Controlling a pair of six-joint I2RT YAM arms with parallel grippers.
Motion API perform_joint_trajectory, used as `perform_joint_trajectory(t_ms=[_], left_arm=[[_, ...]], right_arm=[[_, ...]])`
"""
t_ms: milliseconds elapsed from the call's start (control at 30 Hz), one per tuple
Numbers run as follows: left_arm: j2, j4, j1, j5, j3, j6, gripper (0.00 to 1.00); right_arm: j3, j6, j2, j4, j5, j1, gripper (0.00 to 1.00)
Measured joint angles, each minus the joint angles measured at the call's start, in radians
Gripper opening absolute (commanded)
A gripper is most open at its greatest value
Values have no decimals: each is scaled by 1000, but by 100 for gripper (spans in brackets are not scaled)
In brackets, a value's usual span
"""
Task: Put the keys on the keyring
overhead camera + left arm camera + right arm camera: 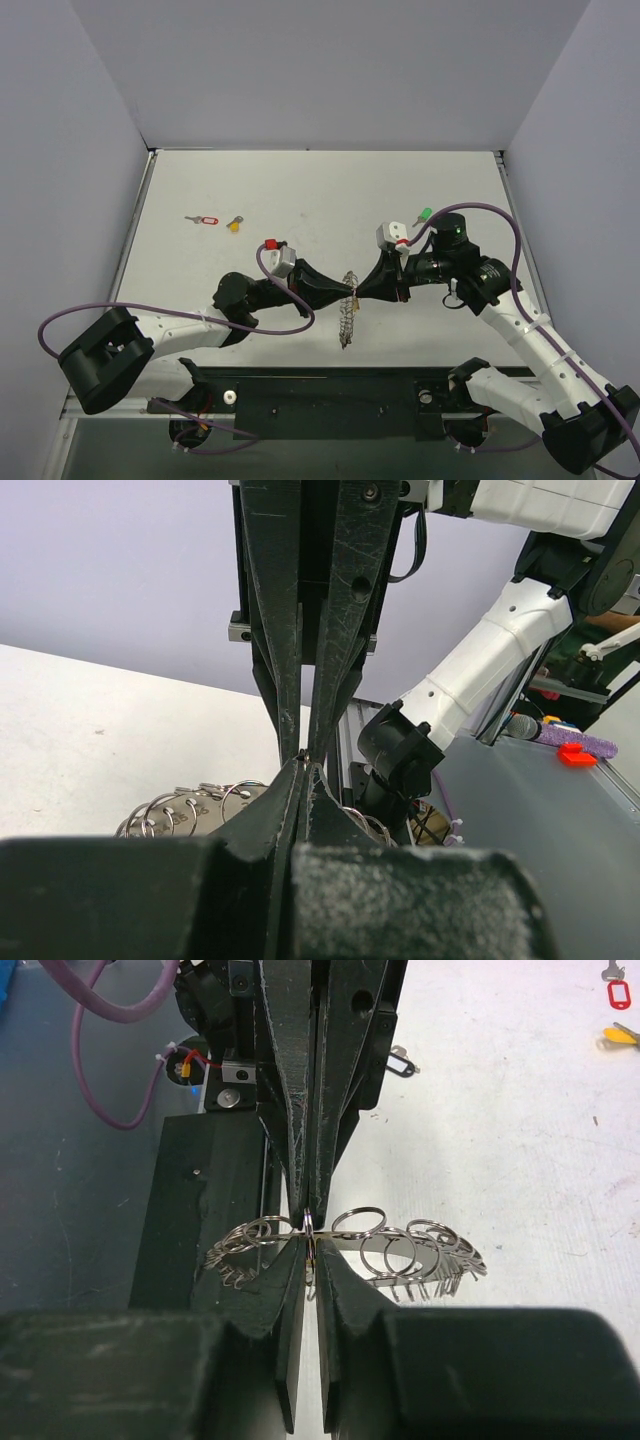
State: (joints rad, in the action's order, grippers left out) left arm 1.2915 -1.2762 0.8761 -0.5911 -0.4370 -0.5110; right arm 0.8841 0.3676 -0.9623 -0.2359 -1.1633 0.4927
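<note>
Silver keyring (347, 318) pinched between left hand (338, 292) and right hand (366, 290), nose to nose over the near middle of the table (300, 190). From above, a narrow floppy strip trailing from the pinch point toward the arm bases. Lower end hanging clear of the table.

From the right wrist: right hand (310, 1265) closed to a thin slit on one link of the keyring (400, 1245). Left hand (307, 1210) coming in from the top of the view, likewise clamped tight at the same spot. Small rings fanned out to either side of the fingers, more of them on the right.

From the left wrist: left hand (303, 772) shut, fingertips pressed together. Right hand (303, 748) reaching down from above, also shut, tips almost touching the left ones. Part of the keyring (185, 805) showing low down, just left of the fingers. Gripped link itself too small to make out in this view.

Keys loose on the table, apart from the keyring. Red-tag key (205, 220) and yellow key (235, 224) close together at far left, well apart from both hands. Green key (424, 214) just beside the right wrist. Black key (397, 1063) seen only from the right wrist, peeking out from behind the left hand.
</note>
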Motion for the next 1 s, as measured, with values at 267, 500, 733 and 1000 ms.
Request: perform_joint_trajectory(t_ms=[267,500,733,1000], left_arm=[[-3,0,0,4,1,0,0],[-3,0,3,37,17,-2,41],[-102,25,1,64,18,21,72],[-207,400,1,90,-105,164,70]], right_arm=[[0,-2,0,0,0,0,0],[6,-8,0,-30,54,8,0],[51,111,0,-254,211,8,0],[208,384,-5,-600,386,6,0]])
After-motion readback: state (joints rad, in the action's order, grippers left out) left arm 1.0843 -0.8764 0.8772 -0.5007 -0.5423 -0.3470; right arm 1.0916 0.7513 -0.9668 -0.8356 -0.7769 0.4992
